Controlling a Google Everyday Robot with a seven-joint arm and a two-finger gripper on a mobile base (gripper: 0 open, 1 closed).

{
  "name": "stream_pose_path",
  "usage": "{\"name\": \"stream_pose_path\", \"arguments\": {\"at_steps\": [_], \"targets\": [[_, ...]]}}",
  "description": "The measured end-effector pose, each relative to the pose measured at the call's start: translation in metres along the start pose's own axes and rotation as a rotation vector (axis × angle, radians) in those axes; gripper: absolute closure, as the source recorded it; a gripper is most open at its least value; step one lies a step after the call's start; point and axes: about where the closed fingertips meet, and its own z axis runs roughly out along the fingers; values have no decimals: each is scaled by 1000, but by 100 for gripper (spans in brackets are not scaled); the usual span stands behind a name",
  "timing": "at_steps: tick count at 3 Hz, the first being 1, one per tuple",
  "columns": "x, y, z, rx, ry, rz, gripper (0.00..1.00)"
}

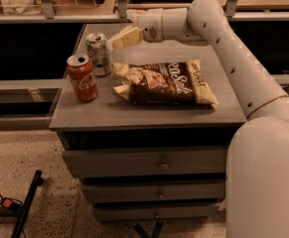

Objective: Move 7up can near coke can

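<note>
My gripper (120, 39) hangs over the back left part of the cabinet top (149, 117), at about 2 o'clock from the 7up can (98, 53), level with its upper half, near it but not on it. It holds nothing, and it stands fully open. My arm (223, 38) reaches in from 3 o'clock, passing above the far edge of the top. The 7up can stands upright at roughly 10 o'clock on the top, silver lid up. The coke can (82, 78) stands upright too, nearer the front left edge at about 9 o'clock. The 7up can sits just beside it, at 1 o'clock from it, and I cannot tell whether the two touch. A brown chip bag (166, 82) lies flat across the middle, at 3 o'clock from both cans, its torn pale end pointing toward them. Below the top are drawers (159, 161), and a black stand leg (27, 205) rests on the speckled floor at 8 o'clock.
</note>
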Motion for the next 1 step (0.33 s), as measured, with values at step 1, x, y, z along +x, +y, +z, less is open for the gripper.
{"name": "stream_pose_path", "arguments": {"at_steps": [1], "targets": [[-2, 5, 1, -21, 3, -6, 0]]}}
